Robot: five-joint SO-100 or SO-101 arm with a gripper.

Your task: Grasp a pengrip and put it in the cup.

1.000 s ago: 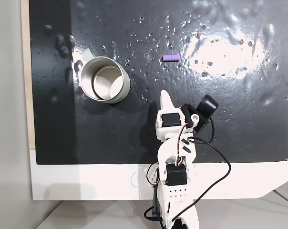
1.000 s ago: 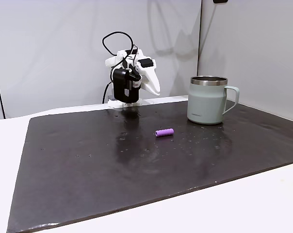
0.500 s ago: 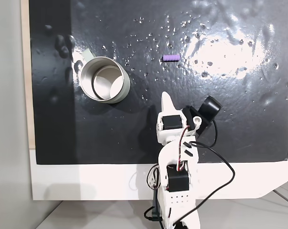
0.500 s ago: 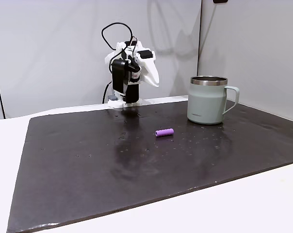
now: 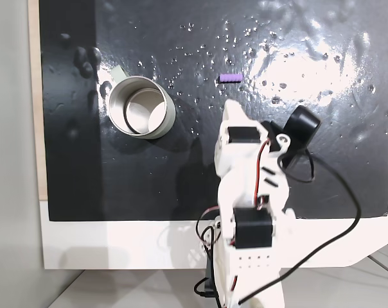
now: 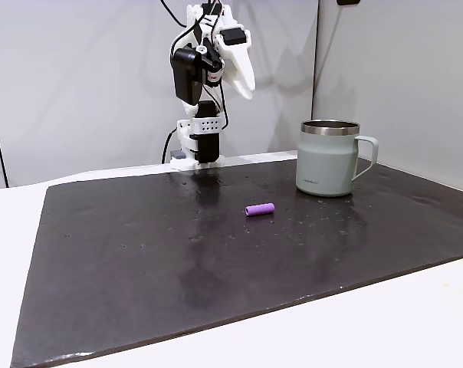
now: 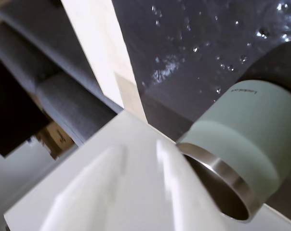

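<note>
My tool (image 6: 243,73) hangs high above the back of the counter (image 6: 139,253), raised well clear of the dark mat, with nothing between its fingers. The jaws are slightly parted: in both fixed views the white fingers overlap, but the wrist view gives me two blurred pale fingers with a gap between them.

The pengrip (image 5: 229,78) lies on its side on the mat, out in the open, well apart from my tool and from the cup (image 5: 141,106). In a fixed view it sits (image 6: 259,209) in front of the arm's base, with the cup (image 6: 327,159) standing upright off to the right, its handle turned away from the pengrip. The wrist view shows the cup's steel rim (image 7: 218,180) close under the camera.

What worries me from here:
- The pengrip is tiny and round. If I come down off-centre, one finger will probably nudge it and send it rolling across the mat.
- The mat is glossy and speckled with pale drops, so the surface may be slick. A rubbery tube could skid instead of seating between the fingers.
- I have a long descent to make. Arriving too low would jam the fingertips into the mat; too high and I close on air.
- On the carry, a loose pinch could drop it short of the cup.
</note>
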